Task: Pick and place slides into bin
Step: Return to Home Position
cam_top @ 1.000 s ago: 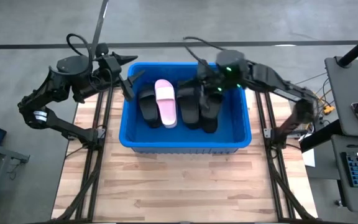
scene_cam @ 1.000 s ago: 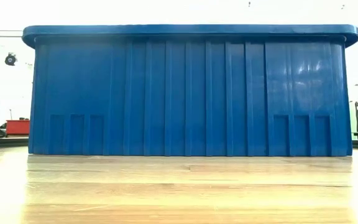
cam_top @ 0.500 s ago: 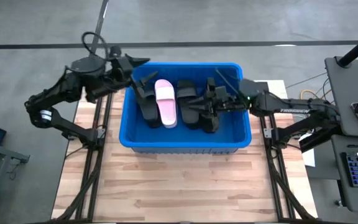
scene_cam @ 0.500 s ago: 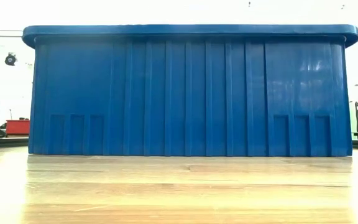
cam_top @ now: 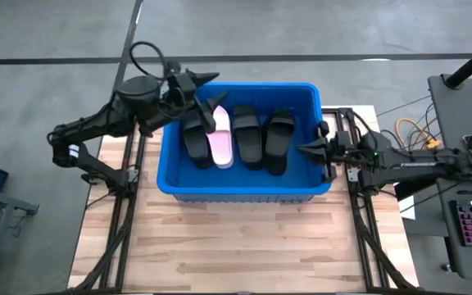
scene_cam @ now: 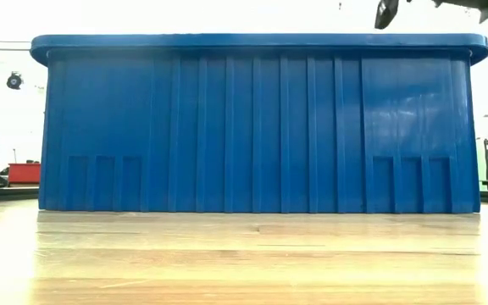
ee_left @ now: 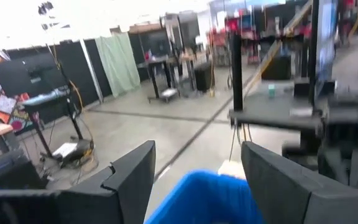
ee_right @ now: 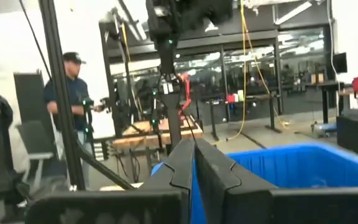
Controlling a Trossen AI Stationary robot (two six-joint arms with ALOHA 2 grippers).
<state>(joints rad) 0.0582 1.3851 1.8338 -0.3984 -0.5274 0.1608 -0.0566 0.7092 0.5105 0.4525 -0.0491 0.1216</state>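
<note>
We see a pale wooden plank table [cam_top: 236,246] filling the lower middle of the high view; the blue bin [cam_top: 244,188] stands on it at upper centre. In the low view its ribbed wall sits flat on the boards

The bin [cam_top: 244,187] is glossy blue plastic, its ribbed walls shining smooth. The slides [cam_top: 248,138] in it look matt and foamy, black and pale pink. My table [cam_top: 236,246] is pale planked wood with a soft sheen. My fingers [ee_right: 229,180] are matt dark plastic.
</note>
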